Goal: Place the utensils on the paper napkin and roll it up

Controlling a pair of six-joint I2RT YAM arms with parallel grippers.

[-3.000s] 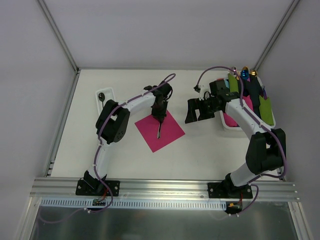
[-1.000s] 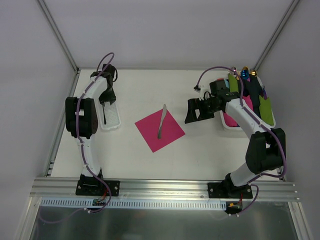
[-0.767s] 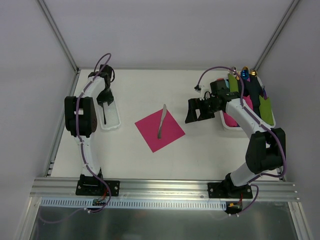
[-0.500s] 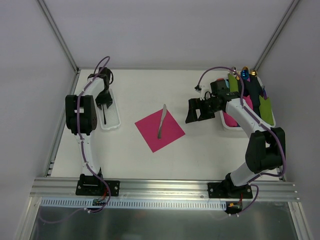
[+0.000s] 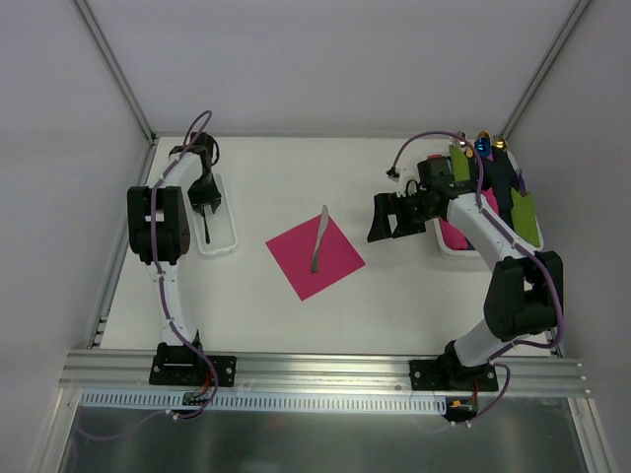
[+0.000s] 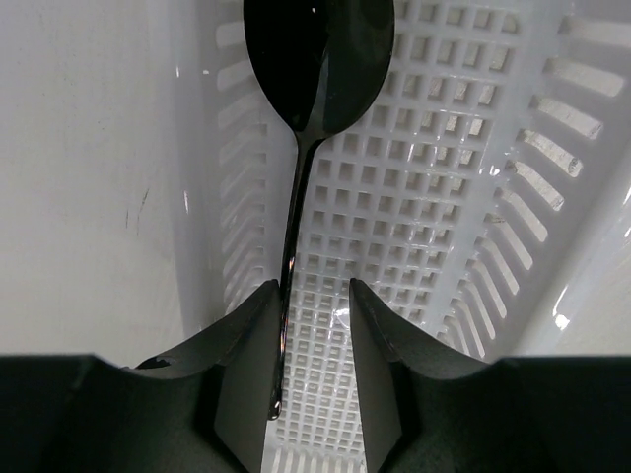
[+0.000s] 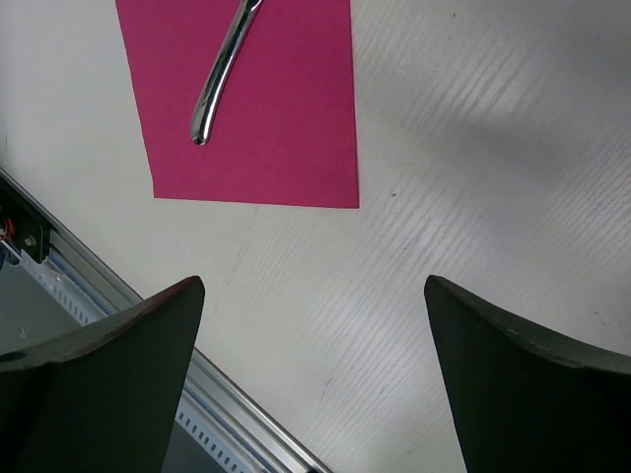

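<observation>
A black spoon lies in the narrow white ridged tray at the far left; it also shows in the top view. My left gripper is down in the tray, jaws narrowly open around the spoon's handle, which lies against the left finger. In the top view the left gripper is over the tray's middle. The magenta napkin lies flat at the table's centre with a silver knife on it. My right gripper hovers wide open and empty to its right. The right wrist view shows the napkin and the knife.
A white bin at the far right holds green and black rolled napkins with blue and gold utensil heads. A metal rail runs along the near edge. Walls close in on the left, back and right.
My left gripper has left the knife on the napkin, swung to the tray and, over the last second, settled down around the spoon's handle. The right arm has barely moved.
</observation>
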